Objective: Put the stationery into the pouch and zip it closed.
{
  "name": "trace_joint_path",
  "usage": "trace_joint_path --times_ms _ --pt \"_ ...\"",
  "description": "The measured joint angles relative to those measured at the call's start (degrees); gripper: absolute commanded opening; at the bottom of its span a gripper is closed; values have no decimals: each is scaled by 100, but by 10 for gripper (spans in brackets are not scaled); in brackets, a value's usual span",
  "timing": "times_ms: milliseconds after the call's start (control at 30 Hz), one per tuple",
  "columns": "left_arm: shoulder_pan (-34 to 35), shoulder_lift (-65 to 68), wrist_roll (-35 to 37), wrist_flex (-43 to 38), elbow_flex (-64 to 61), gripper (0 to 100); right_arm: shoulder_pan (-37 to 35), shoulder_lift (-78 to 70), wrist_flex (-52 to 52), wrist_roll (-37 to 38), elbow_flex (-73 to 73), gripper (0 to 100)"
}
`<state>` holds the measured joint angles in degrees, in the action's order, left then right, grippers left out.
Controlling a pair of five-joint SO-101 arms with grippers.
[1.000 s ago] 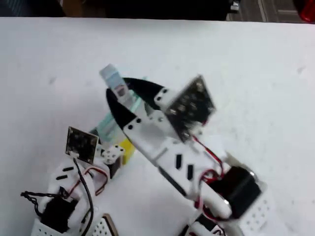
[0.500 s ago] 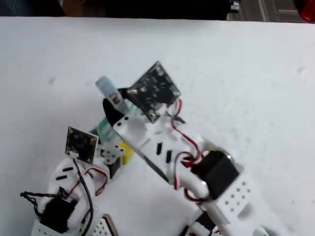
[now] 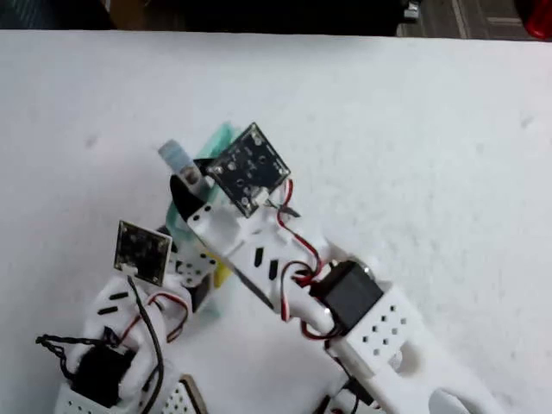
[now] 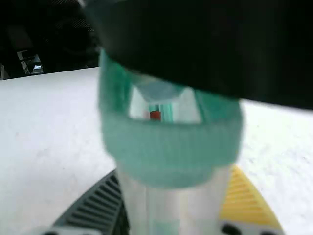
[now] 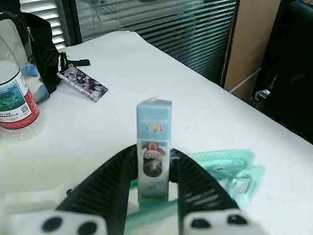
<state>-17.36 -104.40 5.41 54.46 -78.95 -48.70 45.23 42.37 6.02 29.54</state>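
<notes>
The high view looks steeply down over the bench (image 3: 431,129). Wrist views peer close past the left pincer (image 4: 171,210) and right pincer (image 5: 155,159); all share the pouch (image 4: 171,147) just ahead.

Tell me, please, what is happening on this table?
The right gripper holds a small blue box upright between its fingers, close above the green mesh pouch. The left gripper grips the pouch near its open mouth. The box does not look fully inside yet, and the pouch is not zipped.
</notes>
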Motion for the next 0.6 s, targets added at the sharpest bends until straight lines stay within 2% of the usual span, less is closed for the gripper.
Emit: trace_joint_path --times_ms 167,367,600 --pt "193 9 35 0 0 242 -26 0 404 -9 -44 33" --pt "237 -9 35 0 0 242 -26 -88 1327 -9 -563 259" --pt "255 -9 35 0 0 242 -26 -114 1969 -9 -1116 176"
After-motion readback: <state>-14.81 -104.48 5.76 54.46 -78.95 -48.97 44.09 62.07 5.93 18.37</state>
